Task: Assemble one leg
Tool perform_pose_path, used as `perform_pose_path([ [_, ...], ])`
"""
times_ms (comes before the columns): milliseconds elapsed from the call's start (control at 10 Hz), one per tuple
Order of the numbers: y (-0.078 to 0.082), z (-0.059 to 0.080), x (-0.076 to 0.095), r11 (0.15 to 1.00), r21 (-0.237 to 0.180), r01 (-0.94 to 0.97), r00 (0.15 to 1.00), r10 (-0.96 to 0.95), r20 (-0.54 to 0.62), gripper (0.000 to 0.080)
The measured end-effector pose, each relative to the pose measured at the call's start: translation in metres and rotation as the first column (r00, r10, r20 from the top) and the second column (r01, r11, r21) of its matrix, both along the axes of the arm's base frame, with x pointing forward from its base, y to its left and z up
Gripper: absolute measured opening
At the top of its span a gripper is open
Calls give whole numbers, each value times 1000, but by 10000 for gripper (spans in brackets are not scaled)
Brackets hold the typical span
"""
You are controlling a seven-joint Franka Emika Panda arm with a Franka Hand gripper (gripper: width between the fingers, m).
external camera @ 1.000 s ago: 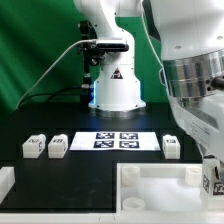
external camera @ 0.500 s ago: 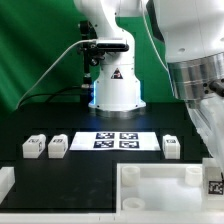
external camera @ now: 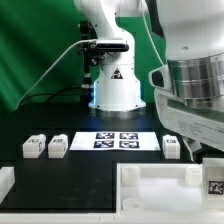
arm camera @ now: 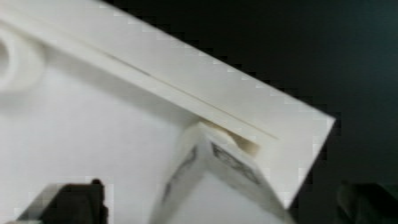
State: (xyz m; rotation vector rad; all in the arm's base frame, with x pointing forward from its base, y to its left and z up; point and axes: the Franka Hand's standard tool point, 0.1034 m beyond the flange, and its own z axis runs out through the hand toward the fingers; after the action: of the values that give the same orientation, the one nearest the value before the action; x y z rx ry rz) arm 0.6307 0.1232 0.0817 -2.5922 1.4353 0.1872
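Observation:
A white leg [arm camera: 228, 175] stands with its far end at the corner socket of the large white panel [arm camera: 107, 130]. My gripper [arm camera: 217, 205] is astride it. Its dark fingers [arm camera: 71, 205] show wide apart, with a gap to the leg on each side, so it is open. In the exterior view this leg's tag [external camera: 214, 186] shows at the panel's [external camera: 160, 185] right corner, under the arm, and one finger shows just left of the leg. Three more tagged legs lie on the table: two on the exterior view's left [external camera: 33, 147] [external camera: 58, 146] and one on its right [external camera: 171, 146].
The marker board [external camera: 117, 140] lies flat on the black table between the loose legs. The arm's white base [external camera: 115, 90] stands behind it, before a green backdrop. A white part [external camera: 5, 182] shows at the exterior view's lower left edge.
The arm's wrist has turned above the panel's right corner. The tagged leg there has stayed almost in place. The loose legs have not moved.

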Motion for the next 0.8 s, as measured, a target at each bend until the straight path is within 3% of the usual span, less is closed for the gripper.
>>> perform_pose_path([
  [200, -2, -1, 0, 972, -1, -234, 971, 233, 50, 649],
  [300, -3, -2, -1, 933, -27, -359, 930, 360, 67, 649],
  [500, -7, -7, 0, 777, -95, -622, 773, 629, 79, 649],
  [700, -6, -6, 2, 740, -115, -663, 735, 672, 89, 649],
  [800, -6, -6, 2, 756, -112, -645, 751, 654, 88, 526],
])
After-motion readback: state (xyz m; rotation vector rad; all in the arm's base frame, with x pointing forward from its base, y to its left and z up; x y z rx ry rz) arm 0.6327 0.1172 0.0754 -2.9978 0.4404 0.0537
